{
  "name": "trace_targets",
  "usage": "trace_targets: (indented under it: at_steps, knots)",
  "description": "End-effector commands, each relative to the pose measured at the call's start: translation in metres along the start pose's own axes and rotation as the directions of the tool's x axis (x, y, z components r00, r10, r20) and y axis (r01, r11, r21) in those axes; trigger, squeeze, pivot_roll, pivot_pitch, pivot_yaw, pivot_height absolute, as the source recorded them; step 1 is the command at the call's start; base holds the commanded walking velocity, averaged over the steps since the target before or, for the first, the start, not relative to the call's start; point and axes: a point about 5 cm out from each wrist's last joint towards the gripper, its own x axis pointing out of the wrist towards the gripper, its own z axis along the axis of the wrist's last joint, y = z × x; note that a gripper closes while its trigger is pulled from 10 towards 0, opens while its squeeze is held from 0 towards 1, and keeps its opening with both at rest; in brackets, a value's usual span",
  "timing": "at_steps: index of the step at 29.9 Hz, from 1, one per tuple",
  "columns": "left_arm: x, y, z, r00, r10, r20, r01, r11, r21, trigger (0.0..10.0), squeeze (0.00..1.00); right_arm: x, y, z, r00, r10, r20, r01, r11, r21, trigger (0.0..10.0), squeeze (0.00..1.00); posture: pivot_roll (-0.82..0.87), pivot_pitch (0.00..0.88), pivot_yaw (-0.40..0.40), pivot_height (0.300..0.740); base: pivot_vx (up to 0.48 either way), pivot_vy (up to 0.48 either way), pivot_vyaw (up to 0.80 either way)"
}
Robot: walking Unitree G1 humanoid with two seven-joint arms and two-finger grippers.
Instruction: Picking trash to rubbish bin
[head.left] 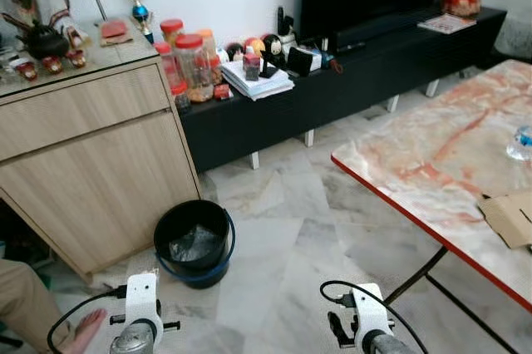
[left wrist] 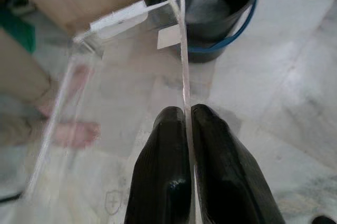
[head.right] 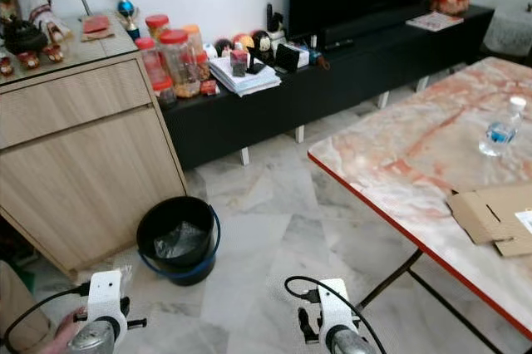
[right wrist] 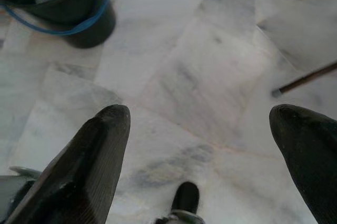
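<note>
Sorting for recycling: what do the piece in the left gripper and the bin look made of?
Clear container: likely thin rigid plastic, glossy; the floor shows through it. The left gripper pinches one wall. Bin: apparently black plastic, blue handle, dark liner inside.

Bright, even indoor light, soft shadows, wrist views blurred — near parts

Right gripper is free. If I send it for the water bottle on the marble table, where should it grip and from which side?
Grip the water bottle across its clear body, below the white cap. It stands upright, so come in level from the table's near red edge. The flattened cardboard lies nearer; stay clear of it. The right gripper is open.
</note>
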Motion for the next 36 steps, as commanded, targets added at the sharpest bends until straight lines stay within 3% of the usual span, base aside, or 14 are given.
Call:
trace_targets:
  at_steps: [1,8,17,20,36]
  knots:
    - [0.0003,0.0056,0.0014,1.000,0.017,0.002,-0.017,1.000,0.003,10.0,0.00,0.0021,0.0057,0.0070,1.000,0.021,0.018,-0.021,1.000,-0.001,10.0,0.00,0.06,0.000,0.036,0.740,0.259,0.000,0.00]
    - [-0.0010,0.0084,-0.0028,1.000,0.025,-0.009,-0.025,1.000,-0.001,10.0,0.00,0.0020,0.0055,0.0074,1.000,0.022,0.021,-0.021,0.999,-0.031,10.0,0.00,0.06,0.000,0.036,0.740,0.262,0.000,0.00]
    - [-0.0008,0.0098,-0.0018,1.000,0.027,-0.006,-0.027,1.000,0.003,10.0,0.00,0.0015,0.0053,0.0054,1.000,0.012,0.025,-0.011,1.000,-0.018,10.0,0.00,0.07,0.000,0.037,0.740,0.265,0.000,0.68]
    - [-0.0002,0.0118,0.0008,0.999,0.032,0.001,-0.032,0.999,0.001,10.0,0.00,0.0011,0.0052,0.0034,1.000,0.007,0.022,-0.007,1.000,0.016,10.0,0.00,0.09,0.000,0.041,0.740,0.266,0.000,0.00]
    - [-0.0018,0.0113,-0.0038,0.999,0.040,-0.002,-0.040,0.999,-0.014,10.0,0.00,0.0018,0.0079,0.0052,0.999,0.026,0.021,-0.026,0.999,-0.020,10.0,0.00,0.10,0.000,0.026,0.740,0.270,0.000,0.00]
